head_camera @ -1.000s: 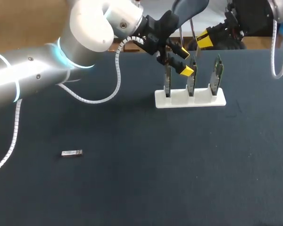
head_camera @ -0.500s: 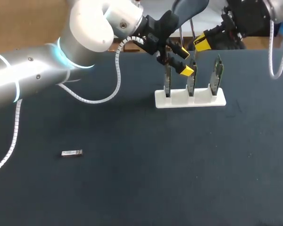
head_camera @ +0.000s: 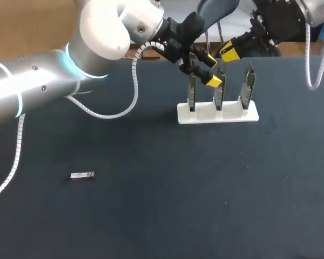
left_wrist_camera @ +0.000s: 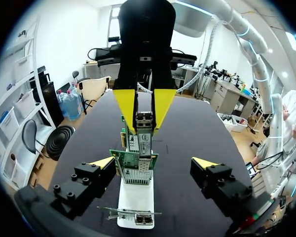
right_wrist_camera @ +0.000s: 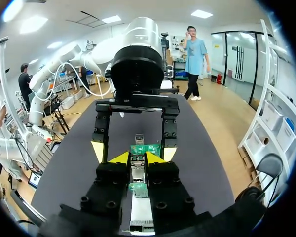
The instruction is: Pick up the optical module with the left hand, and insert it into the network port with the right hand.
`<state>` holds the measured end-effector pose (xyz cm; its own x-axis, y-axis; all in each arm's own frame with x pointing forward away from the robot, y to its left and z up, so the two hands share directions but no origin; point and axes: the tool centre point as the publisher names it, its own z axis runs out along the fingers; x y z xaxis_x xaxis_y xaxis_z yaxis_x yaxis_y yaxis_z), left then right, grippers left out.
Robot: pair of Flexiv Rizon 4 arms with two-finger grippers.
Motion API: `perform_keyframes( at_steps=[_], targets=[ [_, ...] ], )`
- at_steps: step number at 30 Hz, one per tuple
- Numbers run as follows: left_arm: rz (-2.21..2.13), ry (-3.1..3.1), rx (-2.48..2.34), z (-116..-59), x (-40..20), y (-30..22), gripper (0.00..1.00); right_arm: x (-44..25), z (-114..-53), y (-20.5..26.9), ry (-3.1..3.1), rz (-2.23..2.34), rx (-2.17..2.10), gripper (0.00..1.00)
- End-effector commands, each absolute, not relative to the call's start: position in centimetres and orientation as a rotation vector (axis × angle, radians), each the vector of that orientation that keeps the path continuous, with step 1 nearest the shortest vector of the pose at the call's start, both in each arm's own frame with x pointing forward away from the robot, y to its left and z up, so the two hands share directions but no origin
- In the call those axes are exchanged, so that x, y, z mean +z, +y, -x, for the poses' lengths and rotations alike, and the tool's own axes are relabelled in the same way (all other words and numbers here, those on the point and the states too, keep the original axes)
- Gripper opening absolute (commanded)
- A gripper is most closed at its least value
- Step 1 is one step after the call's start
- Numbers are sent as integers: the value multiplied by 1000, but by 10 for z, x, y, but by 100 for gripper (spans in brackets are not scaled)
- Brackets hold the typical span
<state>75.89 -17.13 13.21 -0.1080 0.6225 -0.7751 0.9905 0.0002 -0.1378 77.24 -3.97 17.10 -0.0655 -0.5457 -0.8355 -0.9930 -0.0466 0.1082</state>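
right gripper [right_wrist_camera: 138, 159] pinching an optical module [left_wrist_camera: 144, 121] above a green network card [left_wrist_camera: 133, 160], left gripper [left_wrist_camera: 153, 162] hanging wide open around that card, second module [head_camera: 82, 175] lying on the table [head_camera: 151, 216]

the tabletop [head_camera: 167, 216] is covered with a dark, matt, cloth-like sheet with a fine grain. the optical module [head_camera: 82, 175] lying on it is bare silvery metal with a dull sheen. the stand [head_camera: 217, 114] looks like smooth, matt white plastic, and the circuit boards [head_camera: 250, 85] in it are green laminate with small metal parts. the second module [left_wrist_camera: 144, 120], pinched between the tips of the right tool [left_wrist_camera: 145, 129], is brushed grey metal. that tool and the left tool [left_wrist_camera: 153, 162] have matt black bodies with dark bolt heads and smooth yellow plastic tips. the left arm [head_camera: 38, 86] has a glossy silver-white shell, and a ribbed white plastic hose [head_camera: 135, 81] runs along it.
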Motion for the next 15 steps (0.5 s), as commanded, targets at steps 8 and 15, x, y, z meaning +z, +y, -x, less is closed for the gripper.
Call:
perform_keyframes(
  at_steps=[8, 15],
  targets=[
    [-1666, 1780, -948, -761, 132, -172, 100, 167, -776, -37, 1670, 1638, 991, 0],
    [-1666, 1780, -948, -761, 132, -172, 100, 164, -774, -35, 1676, 1641, 980, 0]
  ],
)
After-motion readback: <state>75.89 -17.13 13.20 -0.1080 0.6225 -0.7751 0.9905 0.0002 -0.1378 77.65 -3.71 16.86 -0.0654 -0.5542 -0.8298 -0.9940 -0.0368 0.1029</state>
